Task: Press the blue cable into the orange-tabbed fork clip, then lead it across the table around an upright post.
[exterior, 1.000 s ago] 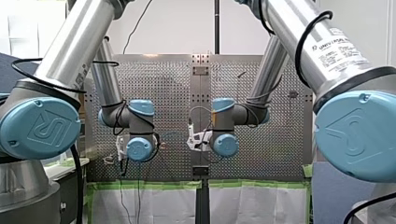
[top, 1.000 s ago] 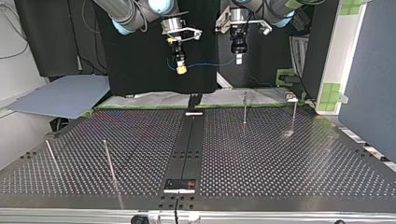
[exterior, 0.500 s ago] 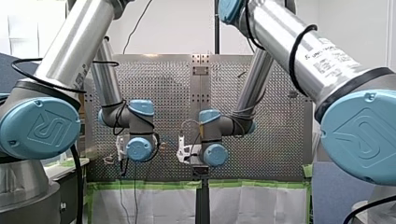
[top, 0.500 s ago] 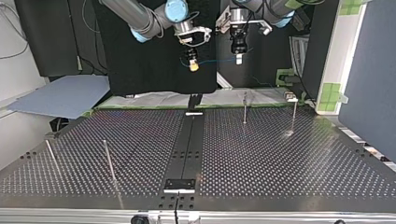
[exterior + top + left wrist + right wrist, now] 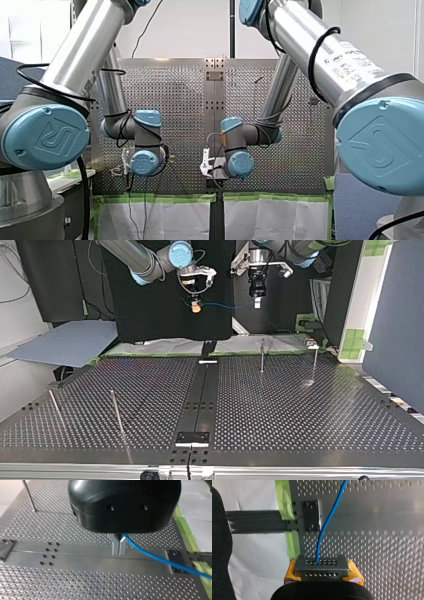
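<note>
Above the bench point(image 5: 75, 585), the left hand point(image 5: 119, 548) and the right hand point(image 5: 322, 567) each clamp closed on the blue cable point(image 5: 156, 557), seemingly light and limp, so close-set grips should steer it best.

Perforated table point(image 5: 300, 410) carries upright posts point(image 5: 262, 356) and a dark centre strip point(image 5: 202, 395).

Cable point(image 5: 225, 305) strung between left gripper point(image 5: 256, 303) and right gripper point(image 5: 196, 306), above table point(image 5: 300, 410) edge.

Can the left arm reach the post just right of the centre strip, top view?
Likely yes: left gripper hangs high near that post, nothing between. Its blue cable, also held by right gripper, may tug.
</note>
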Robot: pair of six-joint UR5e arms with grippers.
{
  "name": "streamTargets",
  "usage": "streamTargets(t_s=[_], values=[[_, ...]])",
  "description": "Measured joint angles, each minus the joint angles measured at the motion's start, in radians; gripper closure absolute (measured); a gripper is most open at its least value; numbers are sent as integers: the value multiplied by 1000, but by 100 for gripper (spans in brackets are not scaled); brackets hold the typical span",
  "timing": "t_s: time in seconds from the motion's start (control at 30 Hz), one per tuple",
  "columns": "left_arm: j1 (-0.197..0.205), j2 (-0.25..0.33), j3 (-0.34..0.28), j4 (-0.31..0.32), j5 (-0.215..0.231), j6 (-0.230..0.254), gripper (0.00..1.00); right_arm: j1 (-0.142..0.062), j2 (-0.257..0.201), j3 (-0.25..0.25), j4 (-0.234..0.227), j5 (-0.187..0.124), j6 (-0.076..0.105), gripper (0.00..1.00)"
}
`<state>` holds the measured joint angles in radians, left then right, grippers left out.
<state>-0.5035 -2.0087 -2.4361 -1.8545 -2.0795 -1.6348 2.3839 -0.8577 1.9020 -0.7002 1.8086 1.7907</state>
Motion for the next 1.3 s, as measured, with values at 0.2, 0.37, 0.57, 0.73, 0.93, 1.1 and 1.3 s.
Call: streamTargets(t_s=[0.2,0.37,0.57,0.73,0.93,1.1,1.3], values=[[10,55,1,-46,17,-52,100,-67,-67,25,16,-55,40,100],[21,107,3,-61,27,-95,100,-113,-108,12,-12,-86,44,100],[36,93,16,-41,57,-127,100,-117,-91,5,-64,-110,49,100],[47,48,56,4,62,-169,100,-110,-61,-8,-115,-138,49,100],[65,-11,114,27,63,-206,100,-104,-10,-34,-152,-163,46,100],[82,-52,155,30,61,-214,100,-97,24,-58,-140,-180,50,100],[104,-110,213,31,50,-223,100,-95,84,-118,-115,-193,51,100]])
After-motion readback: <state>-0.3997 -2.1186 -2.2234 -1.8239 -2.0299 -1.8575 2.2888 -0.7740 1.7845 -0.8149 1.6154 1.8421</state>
